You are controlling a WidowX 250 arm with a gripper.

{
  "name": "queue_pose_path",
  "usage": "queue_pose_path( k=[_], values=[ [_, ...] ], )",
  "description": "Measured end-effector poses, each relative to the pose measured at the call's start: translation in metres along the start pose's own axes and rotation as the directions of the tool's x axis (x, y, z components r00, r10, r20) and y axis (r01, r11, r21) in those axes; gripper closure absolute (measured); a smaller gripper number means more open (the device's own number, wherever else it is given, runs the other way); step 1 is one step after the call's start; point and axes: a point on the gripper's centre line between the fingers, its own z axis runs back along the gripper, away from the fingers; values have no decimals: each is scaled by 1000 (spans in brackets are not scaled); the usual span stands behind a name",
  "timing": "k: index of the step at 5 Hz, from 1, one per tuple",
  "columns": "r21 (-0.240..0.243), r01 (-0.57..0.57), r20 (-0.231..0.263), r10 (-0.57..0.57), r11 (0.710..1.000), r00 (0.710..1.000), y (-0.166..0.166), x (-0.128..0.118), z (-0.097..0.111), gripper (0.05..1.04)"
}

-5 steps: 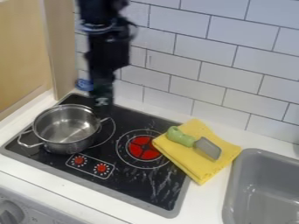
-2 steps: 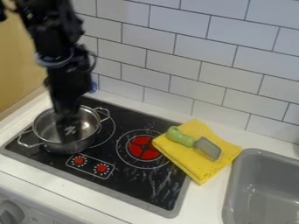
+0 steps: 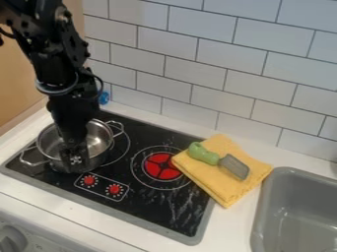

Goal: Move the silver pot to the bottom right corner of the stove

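The black gripper (image 3: 75, 158) hangs down at the near side of the silver pot, its lower end overlapping the pot's front wall; how its fingers stand cannot be made out. The silver pot (image 3: 100, 156) sits upright on the left part of the black stove (image 3: 148, 206), one handle toward the lower left and the other toward the upper right. Part of the pot's inside and front wall is hidden behind the gripper.
Right of the pot is a red burner (image 3: 161, 166), with two red knobs in front. A folded yellow cloth (image 3: 227, 194) bearing a green-handled spatula (image 3: 205, 154) lies at the stove's right edge. A grey sink (image 3: 266, 211) is at far right; the tiled wall stands behind.
From above the back of the stove, the gripper has moved left, forward and down to the pot's near side. The pot has not visibly moved.
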Motion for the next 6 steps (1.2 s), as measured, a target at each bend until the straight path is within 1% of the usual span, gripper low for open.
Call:
queue_pose_path(
  k=[1,3,4,5,6],
  values=[
    [5,7,6,-7,1000,1000,0,1,-10,85],
    [-13,31,-15,-32,999,999,0,0,-34,85],
    [-15,36,-23,-37,999,999,1,-1,-38,137],
    [-17,42,-31,-43,999,999,1,-2,-39,404],
    [-22,48,-34,-49,999,998,-1,-3,-39,628]
  ],
)
